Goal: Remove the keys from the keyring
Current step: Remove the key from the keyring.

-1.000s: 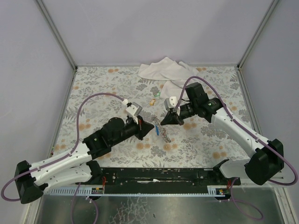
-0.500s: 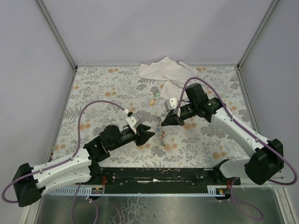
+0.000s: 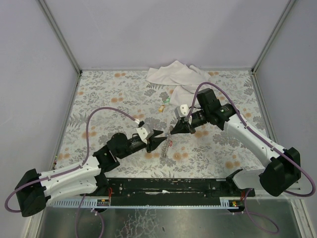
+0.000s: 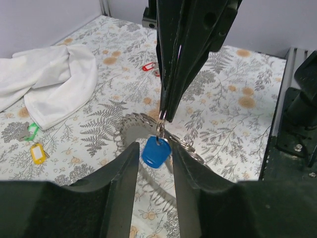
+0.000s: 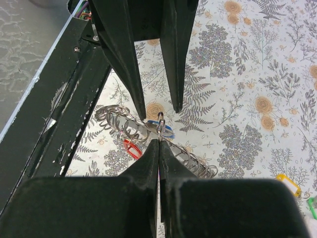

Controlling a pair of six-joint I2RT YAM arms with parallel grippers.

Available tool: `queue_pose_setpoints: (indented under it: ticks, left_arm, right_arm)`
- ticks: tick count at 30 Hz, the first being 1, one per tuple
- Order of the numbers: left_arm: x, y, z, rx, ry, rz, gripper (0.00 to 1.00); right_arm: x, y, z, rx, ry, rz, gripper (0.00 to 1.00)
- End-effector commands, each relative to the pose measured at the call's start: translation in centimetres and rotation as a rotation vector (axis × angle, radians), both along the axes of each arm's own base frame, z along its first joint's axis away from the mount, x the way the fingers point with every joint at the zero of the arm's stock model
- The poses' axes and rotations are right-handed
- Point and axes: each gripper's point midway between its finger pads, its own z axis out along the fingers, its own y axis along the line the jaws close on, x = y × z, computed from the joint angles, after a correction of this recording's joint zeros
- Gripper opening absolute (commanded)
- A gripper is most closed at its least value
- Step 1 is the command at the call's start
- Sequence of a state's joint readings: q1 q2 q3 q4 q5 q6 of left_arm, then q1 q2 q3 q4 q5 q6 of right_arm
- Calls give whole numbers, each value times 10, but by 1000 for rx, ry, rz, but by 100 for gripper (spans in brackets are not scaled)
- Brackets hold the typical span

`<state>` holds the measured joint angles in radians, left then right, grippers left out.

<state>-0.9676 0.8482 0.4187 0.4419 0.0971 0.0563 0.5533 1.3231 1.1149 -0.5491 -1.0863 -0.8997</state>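
Floral tablecloth [image 3: 99, 94], white cloth [image 3: 173, 77] at its far edge, right gripper [image 5: 158, 143] pinched shut on the keyring [image 5: 119, 119] at mid-table, left gripper [image 3: 165, 139] partly open, fingers either side of the hanging blue key [image 4: 156, 151], red key [image 5: 131, 148] beside the keyring, yellow key [image 4: 37, 152] and green key [image 4: 30, 132] near the cloth.

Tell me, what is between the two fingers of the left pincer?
A blue key hangs there, between the fingers of the left pincer, from a small ring that the shut right pincer pinches. The left wrist view shows it.

Silvery keyring [image 5: 118, 119]; blue key [image 4: 156, 152]; white cloth [image 3: 173, 74]; grey-floral table [image 3: 99, 94].
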Motion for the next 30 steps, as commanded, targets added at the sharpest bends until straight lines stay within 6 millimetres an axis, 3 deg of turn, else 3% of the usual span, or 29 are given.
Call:
queue_pose_setpoints:
  ticks: [1,23,30]
  left_arm:
    - [11,-2,16,-14,-96,23,31]
    - [-5,-11,22,-28,-145,-94,18]
    - [-4,-12,16,-7,-129,-96,0]
  right_arm:
    - [-4,3,15,53,-18,41,0]
    - [-5,3,15,56,-13,47,0]
    - [-6,3,16,58,-14,50,0]
